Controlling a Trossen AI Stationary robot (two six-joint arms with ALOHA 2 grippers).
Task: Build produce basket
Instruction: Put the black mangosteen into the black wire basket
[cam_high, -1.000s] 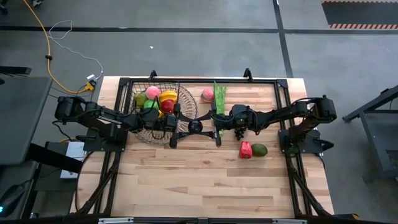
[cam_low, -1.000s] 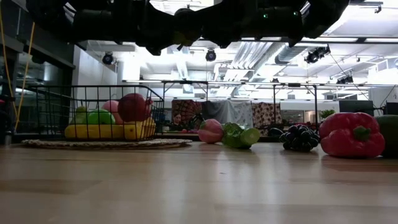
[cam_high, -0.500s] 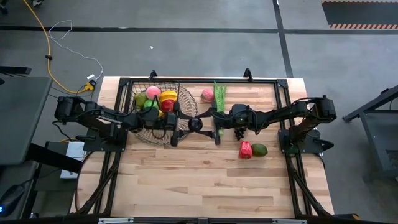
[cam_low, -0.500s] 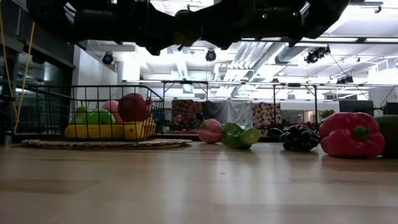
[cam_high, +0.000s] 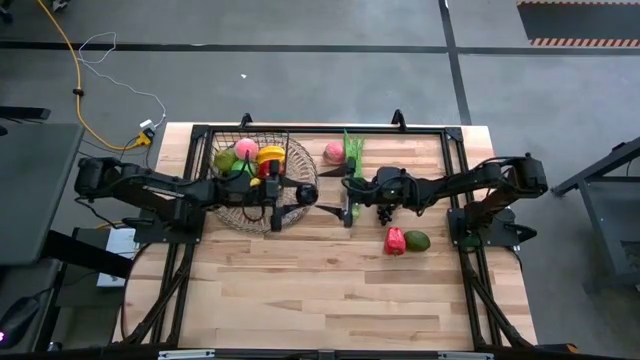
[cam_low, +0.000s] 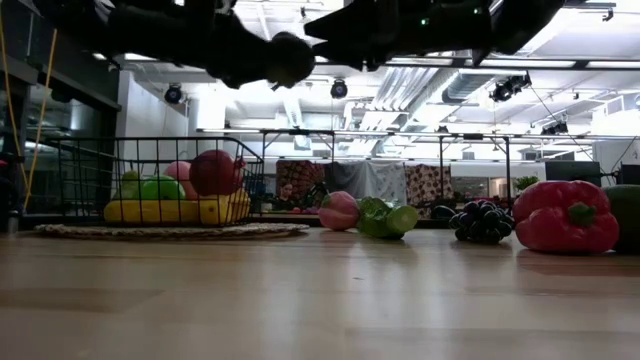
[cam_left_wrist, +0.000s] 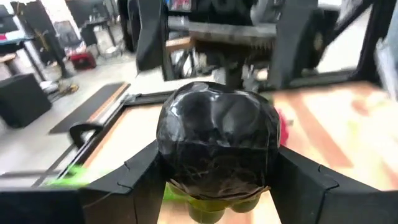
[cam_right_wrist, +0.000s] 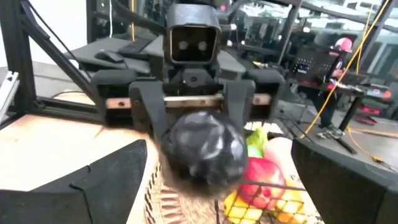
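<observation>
Left gripper (cam_high: 303, 193) clamped on a dark mangosteen (cam_left_wrist: 217, 140), just right of the basket (cam_high: 222, 145) of produce; right gripper (cam_high: 343, 190) spread wide, empty, facing it, close by

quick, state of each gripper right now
left gripper: closed on a dark round fruit, probably a mangosteen.
right gripper: open, holding nothing, just off that fruit.

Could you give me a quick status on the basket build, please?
Left gripper shut on dark fruit, raised beside the part-filled basket. Right gripper open, empty, just opposite. Nothing seen blocking.
</observation>
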